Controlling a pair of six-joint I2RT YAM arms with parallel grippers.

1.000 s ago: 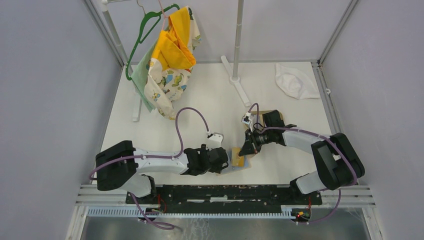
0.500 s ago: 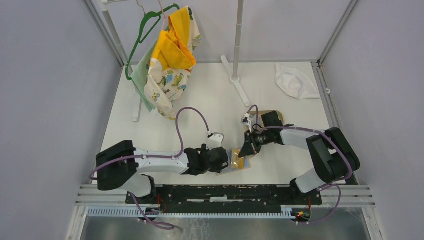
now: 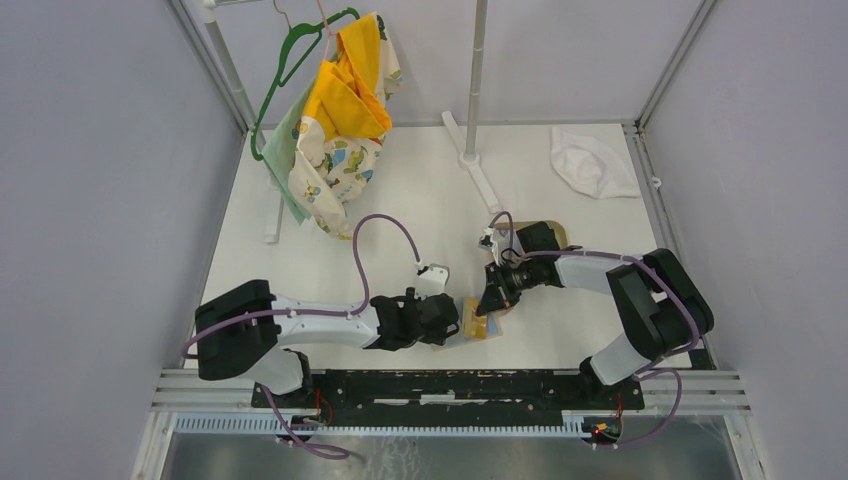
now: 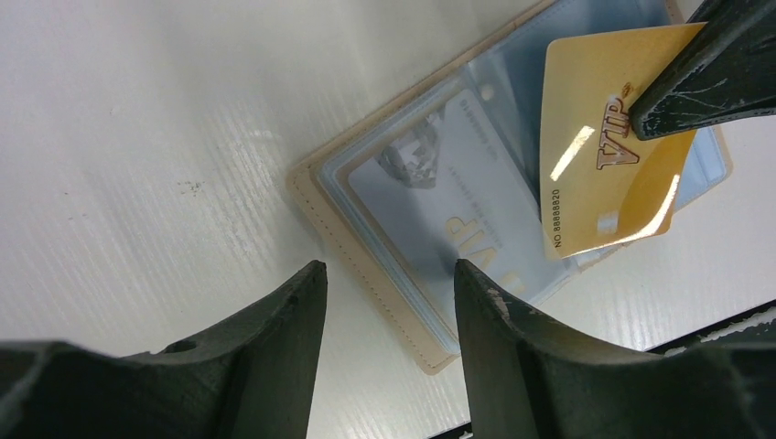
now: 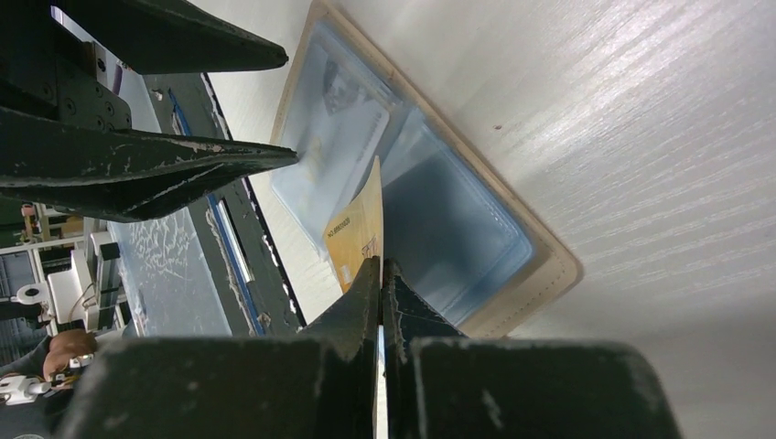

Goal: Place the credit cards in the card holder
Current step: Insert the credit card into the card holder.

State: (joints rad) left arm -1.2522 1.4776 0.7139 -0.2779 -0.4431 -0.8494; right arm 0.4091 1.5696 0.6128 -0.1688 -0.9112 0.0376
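1. Noting status: right gripper point(image 5: 382, 270) is clamped tight on the gold card point(image 4: 604, 137), pinching one end. The card stands tilted on edge over the open card holder point(image 5: 560, 267), free end down at the clear sleeves point(image 5: 458, 219). Cannot tell whether it has entered a slot.
2. Left gripper point(image 4: 389, 274): jaws apart, nothing between them, poised at the holder's outer edge. Contact w/ the holder cannot be told.
3. The holder lies flat and open on the table point(image 4: 137, 137), between the two arms near the front edge. One silver card point(image 4: 448, 201) is already in a sleeve.
4. Risk A: holder slides. If it is not pinned, a push from the card would prob. shove it across the smooth table instead of seating the card.
5. Risk B: missed slot mouth. The sleeves are clear and stacked (hard to separate by sight), so the card edge may ride over a sleeve or crumple it.
6. Risk C: card pivots or slips. The grip is on one end only, so resistance at the far end could twist it in the jaws or bend it.
7. Risk D: finger clash. The left fingers sit just beside the card's path, so either arm closing in could knock the card or the other gripper.
8. Risk E: any drag toward the front edge could take the holder off the work area.
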